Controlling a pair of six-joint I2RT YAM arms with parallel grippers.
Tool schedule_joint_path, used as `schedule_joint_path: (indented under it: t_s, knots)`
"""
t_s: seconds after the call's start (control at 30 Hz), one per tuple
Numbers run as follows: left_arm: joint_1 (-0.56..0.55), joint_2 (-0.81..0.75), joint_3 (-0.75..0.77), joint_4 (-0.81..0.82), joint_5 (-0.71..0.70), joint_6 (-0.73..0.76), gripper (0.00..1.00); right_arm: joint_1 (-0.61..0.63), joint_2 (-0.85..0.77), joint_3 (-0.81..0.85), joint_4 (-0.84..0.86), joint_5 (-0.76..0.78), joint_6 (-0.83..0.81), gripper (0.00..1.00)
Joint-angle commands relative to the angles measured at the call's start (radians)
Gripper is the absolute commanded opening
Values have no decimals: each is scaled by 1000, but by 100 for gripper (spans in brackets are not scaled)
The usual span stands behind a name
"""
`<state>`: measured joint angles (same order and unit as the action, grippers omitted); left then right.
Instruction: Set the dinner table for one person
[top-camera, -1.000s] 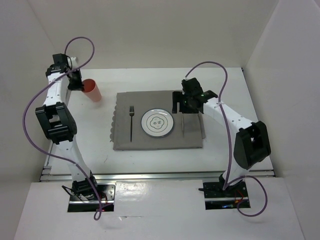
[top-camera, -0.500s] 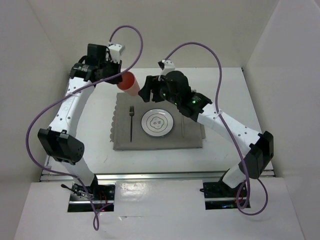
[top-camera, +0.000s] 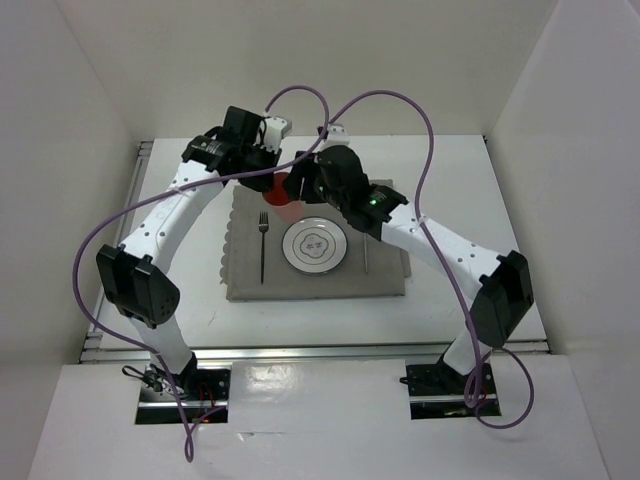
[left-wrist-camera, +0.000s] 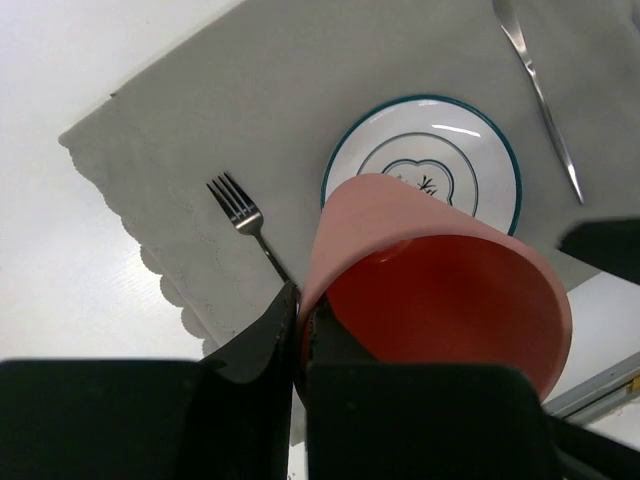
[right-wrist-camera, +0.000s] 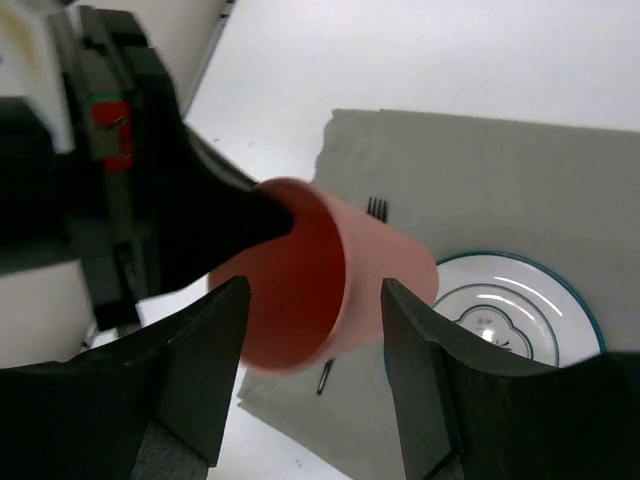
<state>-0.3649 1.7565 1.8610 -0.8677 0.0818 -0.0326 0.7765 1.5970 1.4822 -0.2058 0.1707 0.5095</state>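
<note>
My left gripper (top-camera: 272, 178) is shut on the rim of a red cup (top-camera: 285, 189), held in the air over the far left part of the grey mat (top-camera: 380, 280). In the left wrist view the cup (left-wrist-camera: 440, 300) looks tilted, one finger inside and one outside. My right gripper (top-camera: 303, 183) is open, its fingers (right-wrist-camera: 205, 370) on either side of the cup (right-wrist-camera: 320, 290), not touching it. On the mat lie a fork (top-camera: 263, 245), a white plate (top-camera: 316, 246) and a knife (top-camera: 366, 252). The mat rests on the white dinner table (top-camera: 470, 190).
Silver rails (top-camera: 300, 349) run along the table's near and left edges. White walls enclose the table on three sides. Purple cables loop above both arms.
The left arm has carried the cup from the far left of the table rightward to above the mat. The right arm has swung left from the knife to the cup.
</note>
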Motion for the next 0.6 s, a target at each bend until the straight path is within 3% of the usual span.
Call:
schedule_joint_path:
  t_s: [0.0,0.13,0.27,0.4,0.47,0.57]
  knots:
    - [-15,-45,-10,13,-24,-16,0,3,50,64,-42,79,43,62]
    - [-26,-66,-10,13,-45,-16,0,3,54,29,-64,115,54,60]
    - [-37,-75,-29,13,-45,-16,0,3,41,-17,-53,115,54,44]
    - [-46,-95,-49,13,-21,-16,0,3,61,-17,-63,127,64,22]
    - [-55,-95,-59,24,-8,-16,0,3,61,-17,-63,136,64,3]
    - [-55,-104,-59,24,12,-16,0,3,72,4,-98,162,64,0]
